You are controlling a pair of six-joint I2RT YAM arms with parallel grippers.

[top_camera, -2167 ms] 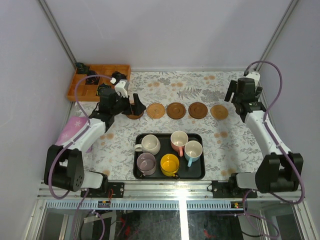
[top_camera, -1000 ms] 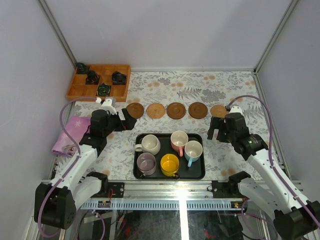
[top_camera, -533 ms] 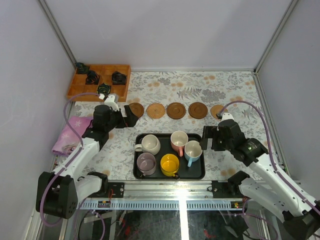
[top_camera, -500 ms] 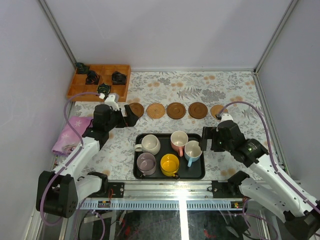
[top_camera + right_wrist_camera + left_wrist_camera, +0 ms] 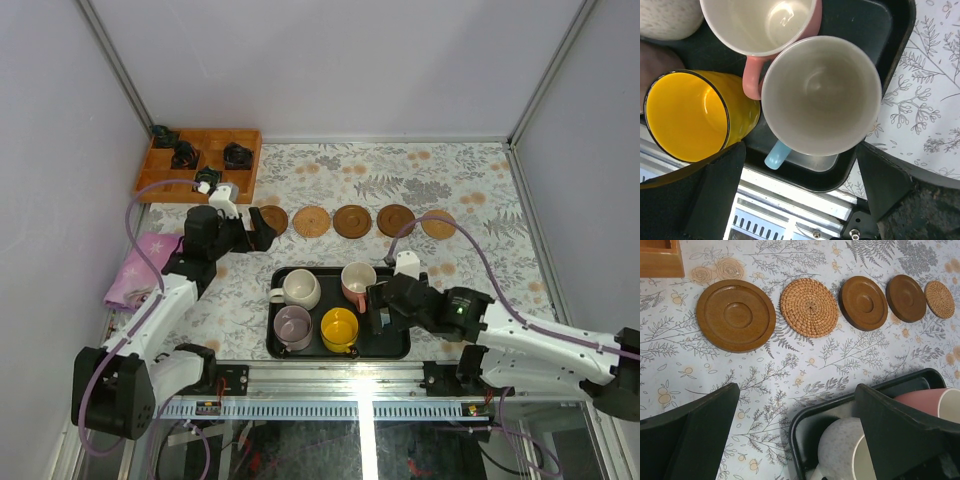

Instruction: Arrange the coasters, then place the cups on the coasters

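Five coasters lie in a row behind the black tray [image 5: 395, 345]: the leftmost [image 5: 736, 315], a woven one [image 5: 809, 307], two dark ones [image 5: 863, 296] [image 5: 906, 291] and a woven one at the right end [image 5: 438, 224]. The tray holds the cream cup [image 5: 298, 289], pink cup [image 5: 357, 280], lilac cup [image 5: 293, 326] and yellow cup [image 5: 339, 329]. My right gripper [image 5: 800, 150] hangs open over the white cup with the blue handle [image 5: 822, 95], fingers apart from it. My left gripper [image 5: 797, 405] is open above the tray's far-left corner [image 5: 800, 430], just short of the leftmost coaster.
A wooden compartment box [image 5: 200, 160] with small black items sits at the back left. A pink cloth [image 5: 140, 270] lies under the left arm. A metal rail [image 5: 360, 385] runs along the near edge, right below the tray. Grey walls close in both sides.
My right arm has swung from the right end of the coaster row down and left to the tray, over the blue-handled cup. My left gripper has drawn back only slightly from the leftmost coaster.
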